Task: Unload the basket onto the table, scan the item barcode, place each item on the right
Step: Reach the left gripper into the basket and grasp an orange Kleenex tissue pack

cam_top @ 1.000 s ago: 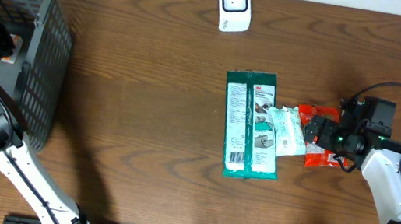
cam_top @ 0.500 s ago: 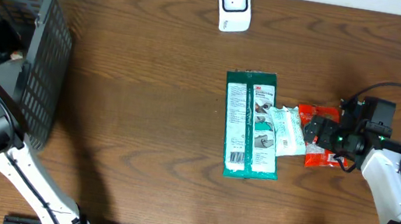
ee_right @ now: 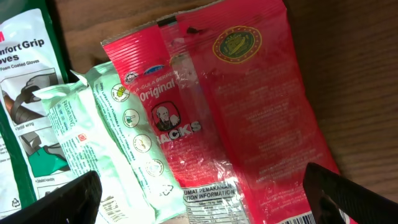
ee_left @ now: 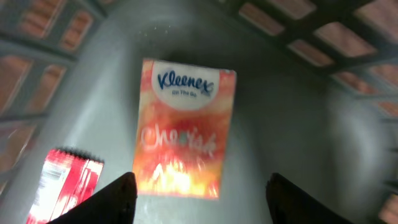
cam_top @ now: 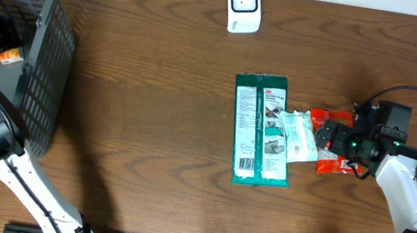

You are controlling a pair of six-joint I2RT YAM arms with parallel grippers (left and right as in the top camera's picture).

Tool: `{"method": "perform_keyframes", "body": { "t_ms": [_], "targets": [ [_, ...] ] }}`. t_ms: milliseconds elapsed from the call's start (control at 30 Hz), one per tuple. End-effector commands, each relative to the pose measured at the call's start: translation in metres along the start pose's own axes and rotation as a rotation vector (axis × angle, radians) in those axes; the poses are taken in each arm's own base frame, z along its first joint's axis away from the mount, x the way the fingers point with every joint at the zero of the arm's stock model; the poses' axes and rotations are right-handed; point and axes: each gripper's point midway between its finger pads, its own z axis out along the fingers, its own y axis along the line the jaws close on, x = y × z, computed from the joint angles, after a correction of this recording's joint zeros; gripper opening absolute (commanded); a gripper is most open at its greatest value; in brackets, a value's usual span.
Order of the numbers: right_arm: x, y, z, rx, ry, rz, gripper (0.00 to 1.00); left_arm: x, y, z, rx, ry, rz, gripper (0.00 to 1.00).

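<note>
The white barcode scanner (cam_top: 243,5) stands at the table's far edge. An orange Kleenex pack (ee_left: 183,127) lies flat on the floor of the grey basket (cam_top: 43,69). My left gripper (ee_left: 200,199) hangs open just above it, touching nothing. On the table, a red snack packet (ee_right: 249,106) lies flat, overlapped by a pale green wipes packet (ee_right: 124,137). My right gripper (ee_right: 205,199) hovers over both, open, with nothing between its fingers. In the overhead view the right gripper (cam_top: 328,137) sits over the red packet (cam_top: 339,118).
A green glove pack (cam_top: 260,130) lies left of the wipes packet (cam_top: 299,137). A second red packet (ee_left: 65,183) lies in the basket beside the Kleenex pack. The basket's tall mesh walls surround my left gripper. Bare wood lies between basket and packs.
My left gripper has opened and shifted slightly inside the basket; the orange pack now lies apart from it on the basket floor. The right arm has not moved.
</note>
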Motion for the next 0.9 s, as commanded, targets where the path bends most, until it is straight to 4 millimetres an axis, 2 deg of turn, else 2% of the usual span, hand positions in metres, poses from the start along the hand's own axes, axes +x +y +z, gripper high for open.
{"method": "perform_keyframes", "body": {
  "t_ms": [0, 67, 233, 367, 667, 800, 867],
  "targets": [
    [-0.006, 0.003, -0.004, -0.003, -0.020, -0.013, 0.99, 0.006, 0.008, 0.022, -0.014, 0.025, 0.027, 0.70],
    [-0.006, 0.003, -0.004, -0.002, -0.020, -0.013, 0.99, 0.006, 0.013, 0.029, -0.031, 0.028, 0.027, 0.76],
    [-0.006, 0.003, -0.004, -0.002, -0.019, -0.013, 0.99, 0.017, 0.016, 0.046, -0.035, 0.073, 0.020, 0.77],
    [-0.006, 0.003, -0.004, -0.002, -0.019, -0.013, 0.99, 0.021, 0.016, 0.047, -0.034, 0.085, 0.018, 0.64],
    [-0.006, 0.003, -0.004, -0.002, -0.020, -0.013, 0.99, 0.043, 0.017, 0.061, -0.029, 0.141, 0.009, 0.64],
    [-0.006, 0.003, -0.004, -0.002, -0.019, -0.013, 0.99, 0.043, 0.017, 0.060, -0.030, 0.138, 0.006, 0.56],
    [-0.006, 0.003, -0.004, -0.002, -0.020, -0.013, 0.99, 0.038, 0.016, 0.053, -0.031, 0.120, 0.006, 0.46]
  ]
}}
